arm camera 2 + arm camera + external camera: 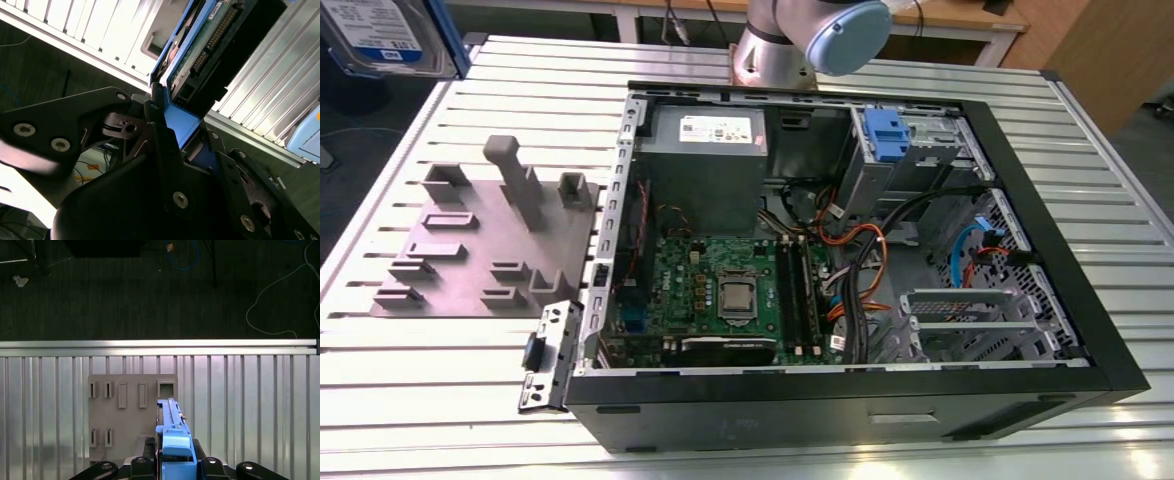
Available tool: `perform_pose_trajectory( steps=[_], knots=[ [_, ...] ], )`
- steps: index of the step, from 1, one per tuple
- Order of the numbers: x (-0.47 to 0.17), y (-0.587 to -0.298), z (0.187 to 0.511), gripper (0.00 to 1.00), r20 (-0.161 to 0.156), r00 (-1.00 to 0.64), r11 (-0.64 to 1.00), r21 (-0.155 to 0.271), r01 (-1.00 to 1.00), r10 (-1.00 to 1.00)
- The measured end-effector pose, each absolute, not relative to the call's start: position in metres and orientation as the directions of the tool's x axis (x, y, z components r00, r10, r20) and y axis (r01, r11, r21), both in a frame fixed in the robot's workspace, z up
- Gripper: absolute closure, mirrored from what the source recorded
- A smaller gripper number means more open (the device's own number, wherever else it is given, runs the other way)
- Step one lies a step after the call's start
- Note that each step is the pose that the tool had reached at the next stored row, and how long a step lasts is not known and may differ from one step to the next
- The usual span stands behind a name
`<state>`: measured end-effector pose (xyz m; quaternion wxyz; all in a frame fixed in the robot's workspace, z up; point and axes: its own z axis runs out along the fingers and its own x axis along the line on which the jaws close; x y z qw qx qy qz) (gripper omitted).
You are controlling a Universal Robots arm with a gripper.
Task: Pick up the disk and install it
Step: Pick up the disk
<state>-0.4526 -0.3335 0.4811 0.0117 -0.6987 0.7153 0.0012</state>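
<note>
Closest to the lens in the second wrist view are the black linkage arms [65,127] of the jaws, blurred and cut off by the frame. The jaws are clamped on the disk [207,52], with a black finger on each side of its blue plastic rail [184,124]. The drive's green circuit board and connector pins face this camera, and its far end runs out of the frame. In the first wrist view the disk [173,432] is seen edge-on, with the dark jaw tips pressed against both sides and partly cropped.

Beyond the disk in that view, a grey fixture plate [125,415] with slots and a square recess lies partly hidden behind the drive. It rests on the ribbed aluminium table [250,405]. Past the table's edge is dark floor [125,295] with loose cables [272,310].

In the exterior view the disk [384,35] sits in the upper corner on the exterior view's left, its label showing and its outline cropped by the edges. The fixture plate [467,250] lies on the table [440,400], just beside an open computer case [854,395] and on the exterior view's left of it. Inside the case are a power supply [707,135], a motherboard [720,285], a blue tab [886,135] at a drive bay, and tangled orange and black wiring [854,245]. The arm [821,35] rises behind the case, cropped. A pale blue shape [307,132] at the second wrist view's edge is too cropped to identify.
</note>
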Motion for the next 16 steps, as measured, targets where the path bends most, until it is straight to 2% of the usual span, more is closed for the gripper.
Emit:
perform_pose_trajectory(
  steps=[16],
  knots=[
    [-0.4490,-0.3344,0.4811,0.64,-0.018,-0.023,0.024,-0.015,-1.000,-1.000]
  ],
)
